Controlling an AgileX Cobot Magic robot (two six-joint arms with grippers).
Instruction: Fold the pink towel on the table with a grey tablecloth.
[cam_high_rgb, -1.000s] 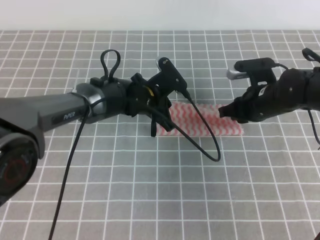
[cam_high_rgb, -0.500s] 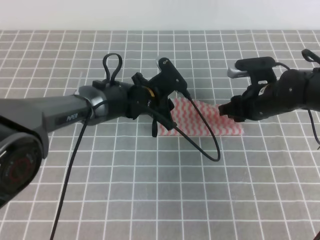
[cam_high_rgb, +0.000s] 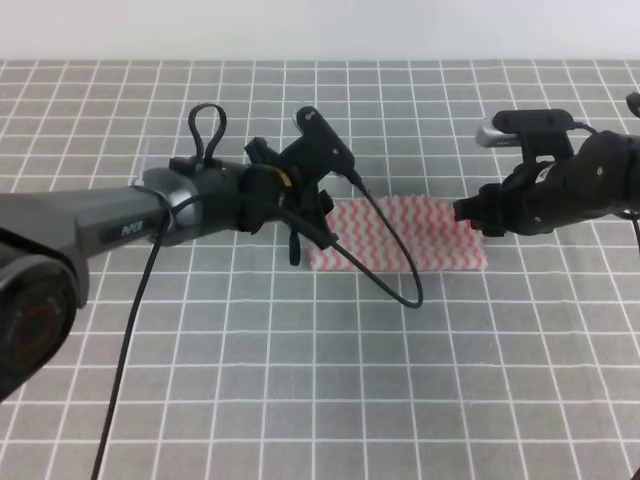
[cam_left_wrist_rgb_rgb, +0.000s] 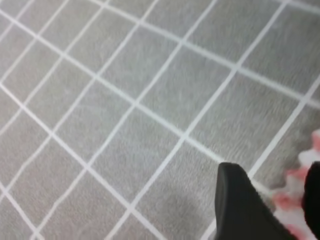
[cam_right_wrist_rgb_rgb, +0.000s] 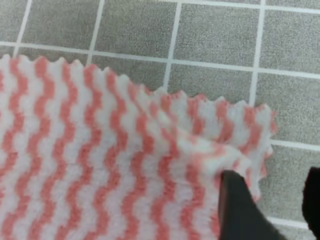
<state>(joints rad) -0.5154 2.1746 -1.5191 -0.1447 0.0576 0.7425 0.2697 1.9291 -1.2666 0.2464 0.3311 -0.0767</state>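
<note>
The pink towel (cam_high_rgb: 405, 232) lies flat on the table with a grey tablecloth (cam_high_rgb: 300, 380), as a wide strip between the two grippers. My left gripper (cam_high_rgb: 299, 246) is low at the towel's left edge. In the left wrist view it (cam_left_wrist_rgb_rgb: 274, 171) is open, with the towel's edge (cam_left_wrist_rgb_rgb: 295, 200) showing between its dark fingers (cam_left_wrist_rgb_rgb: 237, 205). My right gripper (cam_high_rgb: 464, 212) is at the towel's right end. In the right wrist view it (cam_right_wrist_rgb_rgb: 271, 176) is open over the towel's slightly bunched corner (cam_right_wrist_rgb_rgb: 200, 150), holding nothing.
A black cable (cam_high_rgb: 395, 275) from the left arm loops down over the towel's front edge. The grey gridded cloth runs on all sides. A pale wall (cam_high_rgb: 320, 28) bounds the far edge of the table.
Both grippers have drawn apart. The left one moved left off the towel to its left edge, and the right one moved right to the right end. More of the towel shows.
</note>
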